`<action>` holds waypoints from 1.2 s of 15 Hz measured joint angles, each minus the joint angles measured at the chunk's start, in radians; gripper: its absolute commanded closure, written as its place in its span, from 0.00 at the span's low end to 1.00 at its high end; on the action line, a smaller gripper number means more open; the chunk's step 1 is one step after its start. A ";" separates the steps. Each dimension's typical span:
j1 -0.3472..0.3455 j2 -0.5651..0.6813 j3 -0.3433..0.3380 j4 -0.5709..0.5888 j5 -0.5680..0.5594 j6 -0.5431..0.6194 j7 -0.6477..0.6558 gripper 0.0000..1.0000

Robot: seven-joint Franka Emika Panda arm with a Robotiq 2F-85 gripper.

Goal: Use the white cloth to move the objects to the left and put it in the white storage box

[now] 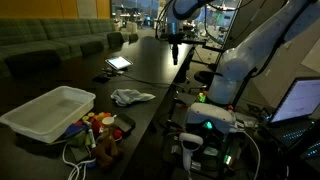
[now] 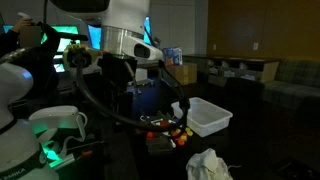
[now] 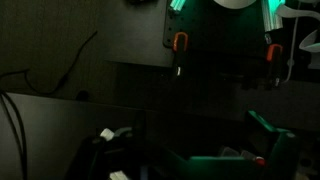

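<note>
The arm is reaching high over the dark worktop, and in the wrist view the jaws are standing wide apart and released, with nothing between the two dark fingers. The jaws are hanging well above the things on the worktop and are touching none of them.

The white cloth is lying crumpled on the worktop, apart from the white storage box and near the objects. In an exterior view the cloth is sitting at the front, with the box beyond it. The objects, small pieces in red, yellow and orange, are sitting in a loose cluster just beside one corner of the box; in an exterior view they are showing next to the box's long side. Whether any of them is touching the box is too dim to tell.

Farther along the worktop a tablet is lying flat with its screen glowing, well apart from the cloth.
</note>
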 measured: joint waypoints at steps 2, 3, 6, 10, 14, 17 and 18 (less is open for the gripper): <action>0.000 0.000 0.000 0.000 0.000 0.000 0.000 0.00; 0.000 0.000 0.000 0.000 0.000 0.000 0.000 0.00; 0.000 0.000 0.000 0.000 0.000 0.000 0.000 0.00; 0.000 0.018 0.000 0.003 0.000 0.030 -0.002 0.00; 0.004 0.094 0.000 0.014 0.000 0.176 -0.032 0.00; 0.019 0.188 0.000 0.028 0.002 0.324 -0.059 0.00; 0.026 0.226 0.000 0.034 0.006 0.376 -0.066 0.00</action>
